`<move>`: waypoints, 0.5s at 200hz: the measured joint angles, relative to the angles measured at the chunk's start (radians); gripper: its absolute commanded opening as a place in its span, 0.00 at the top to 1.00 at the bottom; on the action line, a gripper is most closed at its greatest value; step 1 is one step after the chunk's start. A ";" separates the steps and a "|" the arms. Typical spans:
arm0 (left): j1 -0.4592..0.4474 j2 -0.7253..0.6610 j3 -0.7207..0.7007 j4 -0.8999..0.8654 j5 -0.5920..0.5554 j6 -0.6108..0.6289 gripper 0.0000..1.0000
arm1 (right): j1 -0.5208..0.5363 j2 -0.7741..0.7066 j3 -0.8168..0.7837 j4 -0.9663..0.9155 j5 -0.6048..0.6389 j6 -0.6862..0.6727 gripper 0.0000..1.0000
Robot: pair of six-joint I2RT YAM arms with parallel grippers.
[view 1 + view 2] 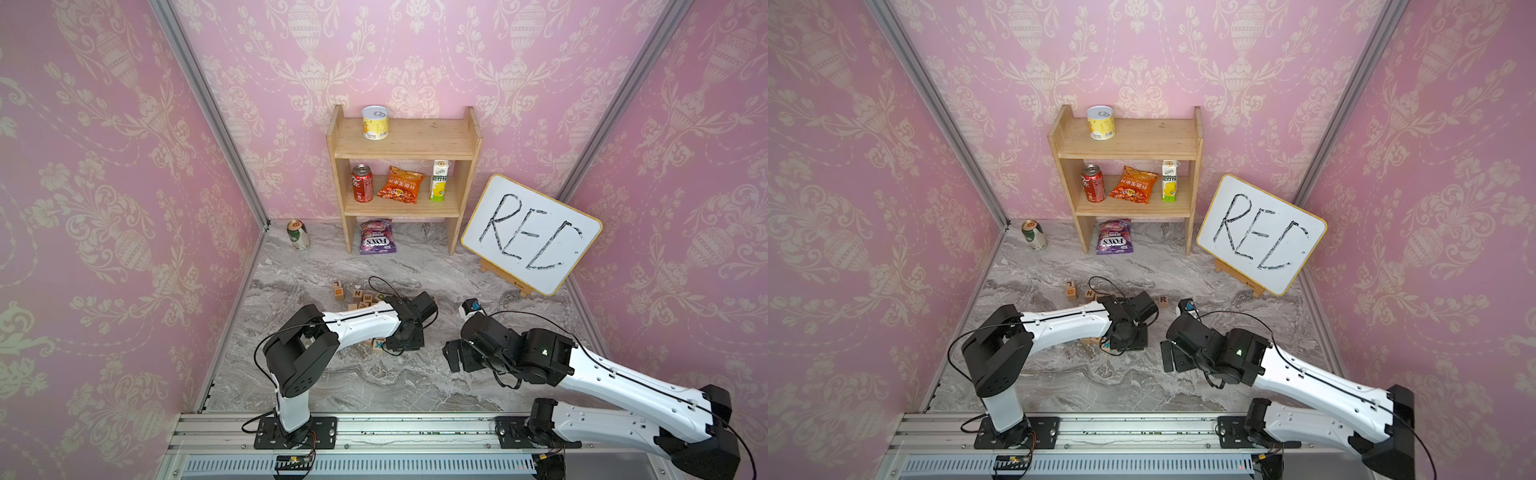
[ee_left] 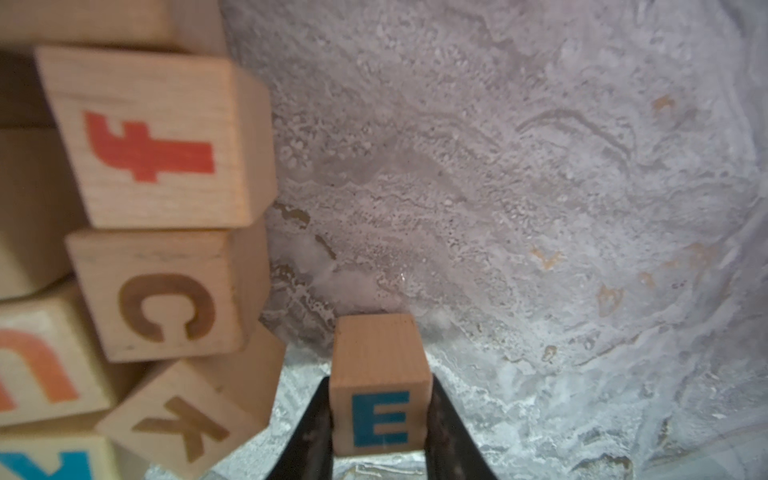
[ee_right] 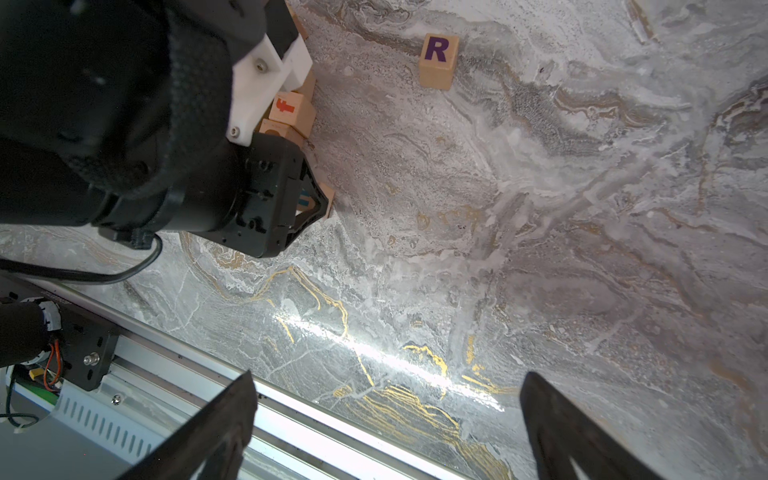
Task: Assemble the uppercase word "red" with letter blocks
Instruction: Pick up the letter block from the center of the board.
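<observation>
- My left gripper pinches the blue E block by two opposite sides, low on the marble table just beside the pile; only the finger ends hold it, so a quick lift could let it twist or drop
- The k block lies close to one finger; swinging that way would scatter the pile
- The purple R block stands alone, well apart; setting E down carelessly could knock it askew
- My right gripper hangs spread and empty near the left arm; they could clash
</observation>
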 measured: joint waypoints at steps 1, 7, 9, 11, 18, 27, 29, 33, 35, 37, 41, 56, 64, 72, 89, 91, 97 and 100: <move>0.000 0.000 0.000 0.000 0.000 0.000 0.83 | 0.000 0.000 0.000 0.000 0.000 0.000 0.00; 0.000 0.003 0.004 -0.001 0.000 0.000 0.83 | -0.001 0.002 0.001 0.001 -0.001 -0.001 0.00; 0.000 0.005 0.005 -0.002 0.000 0.000 0.83 | -0.001 0.002 0.001 0.001 -0.001 -0.002 0.00; 0.000 0.006 0.007 -0.003 0.000 0.000 0.83 | -0.002 0.002 0.001 0.001 -0.001 -0.002 0.00; 0.000 0.009 0.012 -0.005 0.000 0.000 0.84 | -0.007 0.003 0.002 0.001 -0.002 -0.006 0.00; 0.000 0.013 0.021 -0.008 0.000 0.000 0.84 | -0.014 0.003 0.005 0.001 -0.005 -0.011 0.00; 0.000 0.014 0.023 -0.008 0.000 0.001 0.84 | -0.016 0.003 0.006 0.002 -0.006 -0.013 0.00; 0.000 0.015 0.027 -0.009 0.000 0.002 0.84 | -0.021 0.003 0.008 0.002 -0.008 -0.015 0.00; 0.000 0.016 0.030 -0.011 0.000 0.002 0.84 | -0.023 0.003 0.010 0.001 -0.010 -0.015 0.00; 0.000 0.016 0.033 -0.012 0.000 0.002 0.84 | -0.024 0.003 0.011 0.001 -0.010 -0.016 0.00; 0.000 0.018 0.039 -0.014 0.000 0.003 0.84 | -0.029 0.003 0.015 0.001 -0.011 -0.017 0.00; 0.000 0.021 0.064 -0.022 0.000 0.004 0.85 | -0.047 0.003 0.031 0.002 -0.014 -0.024 0.00; 0.000 0.024 0.080 -0.028 0.000 0.007 0.85 | -0.057 0.003 0.042 0.002 -0.020 -0.029 0.00; 0.000 0.028 0.097 -0.034 0.000 0.010 0.85 | -0.068 0.003 0.053 0.002 -0.023 -0.039 0.00; 0.001 0.039 0.134 -0.046 0.000 0.018 0.86 | -0.088 0.003 0.073 0.002 -0.036 -0.055 0.00; 0.002 0.040 0.139 -0.048 0.000 0.019 0.86 | -0.090 0.003 0.076 0.001 -0.037 -0.058 0.00; 0.002 0.045 0.153 -0.053 0.000 0.023 0.86 | -0.096 0.003 0.083 0.001 -0.039 -0.067 0.00; 0.003 0.046 0.161 -0.056 0.000 0.025 0.86 | -0.099 0.004 0.086 0.001 -0.040 -0.070 0.00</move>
